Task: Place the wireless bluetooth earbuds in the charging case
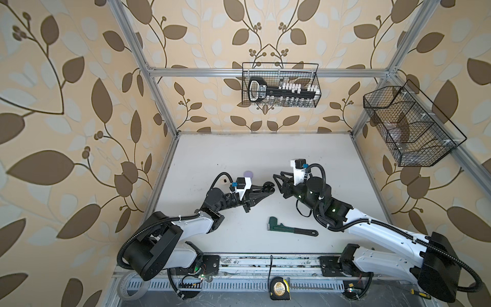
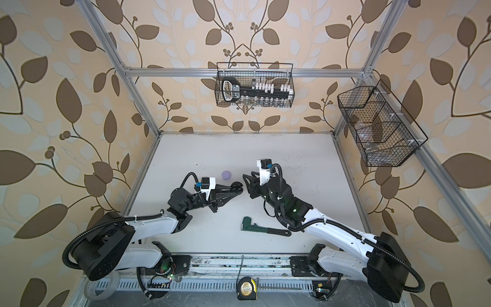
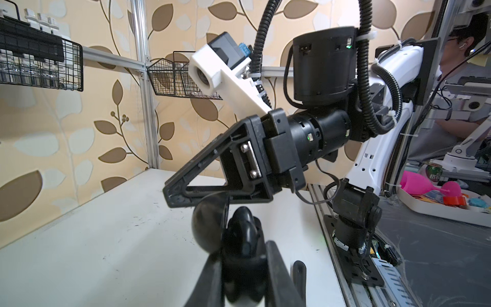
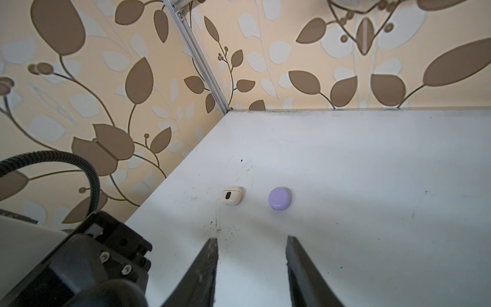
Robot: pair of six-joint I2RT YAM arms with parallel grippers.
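**Left claw grips black case; right claw gapes opposite**

Left claw (image 1: 269, 186) is clamped tight on the black charging case (image 3: 239, 239), held over the white table (image 1: 239, 151) with its round lid hinged open. In the left wrist view, glossy black rounded shapes sit in the case's lower half. They are too blurred to tell whether they are earbuds.

Just across from that claw's tip, the right claw (image 4: 251, 252) faces it. Its fingers (image 4: 204, 271) are parted at a middling width with nothing between them. In both top views its tips come close to the held case; whether they touch it cannot be told.

Beyond the left claw, toward the back wall, a closed lavender case (image 1: 249, 174) lies on the table. A white case (image 4: 231, 196) lies near it but apart from it, and both are ahead of the right claw's tips.

On the other side of both claws, toward the arm bases, lies a green pipe wrench (image 1: 292, 229). Farther out that way, a tape measure (image 1: 278, 288) sits by the front rail. Farthest off, a wire basket (image 1: 280, 85) hangs on the back frame and another basket (image 1: 409, 127) on the right frame.
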